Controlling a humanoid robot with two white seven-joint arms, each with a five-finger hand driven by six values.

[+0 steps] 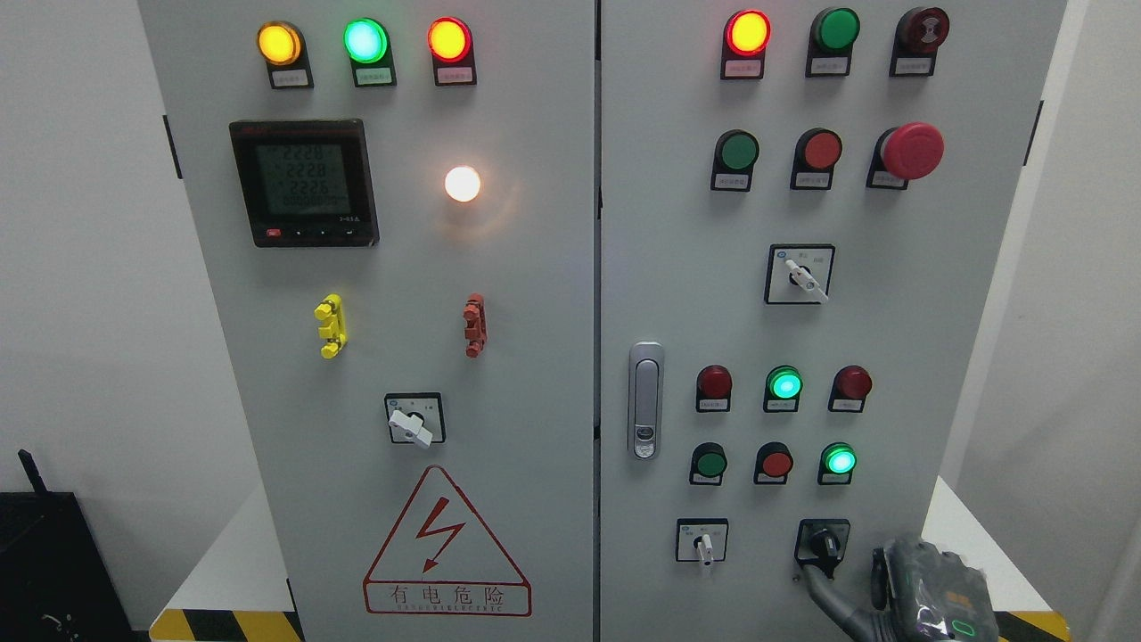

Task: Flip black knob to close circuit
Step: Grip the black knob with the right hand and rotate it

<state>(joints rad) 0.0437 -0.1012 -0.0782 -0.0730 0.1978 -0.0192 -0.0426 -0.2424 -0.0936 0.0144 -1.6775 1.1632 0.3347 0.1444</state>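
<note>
The black knob (823, 541) is a rotary selector on a black square plate at the lower right of the grey cabinet's right door (891, 339). Its handle points roughly downward. My right hand (927, 593) comes in from the bottom right corner, just right of and below the knob. One grey finger (818, 588) stretches up and left, and its tip reaches the lower end of the knob's handle. The hand does not wrap around anything. My left arm does not show.
A white selector (704, 544) sits left of the knob, with lit green lamps (839, 460) above. A door latch (645, 401) is at the door seam. A red mushroom button (911, 150) juts out upper right. A black box (45, 562) stands lower left.
</note>
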